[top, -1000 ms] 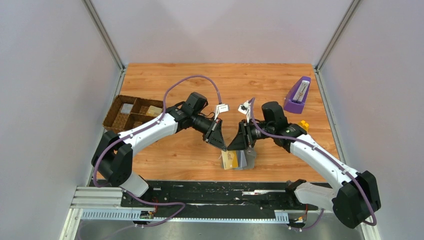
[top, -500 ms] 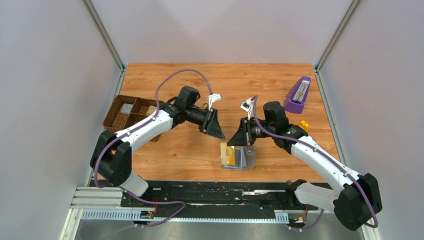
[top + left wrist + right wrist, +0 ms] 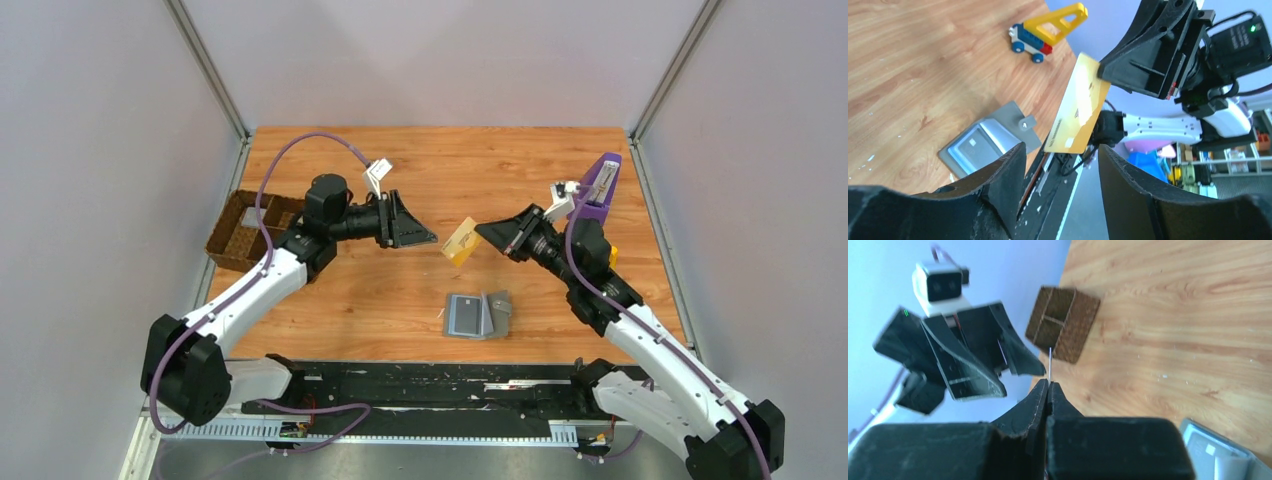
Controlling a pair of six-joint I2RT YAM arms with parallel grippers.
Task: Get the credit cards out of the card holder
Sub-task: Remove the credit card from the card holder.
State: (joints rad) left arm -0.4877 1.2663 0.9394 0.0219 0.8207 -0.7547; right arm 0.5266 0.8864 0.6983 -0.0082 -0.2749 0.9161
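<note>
The card holder lies open and flat on the wood near the front edge, also seen in the left wrist view. A pale grey credit card sits in its pocket. My right gripper is raised above the table and shut on the edge of a gold credit card, which hangs tilted in the air. The right wrist view shows only that card's thin edge above the closed fingertips. My left gripper faces the gold card from the left, open and holding nothing.
A brown woven divided tray stands at the left edge. A purple wedge-shaped object sits at the back right. A yellow, blue and red toy crane stands on the right side of the table.
My left gripper drew the gold card from the holder, then my right gripper shut on it and lifted it higher. My left gripper opened, let go and moved up and toward the back of the table.
</note>
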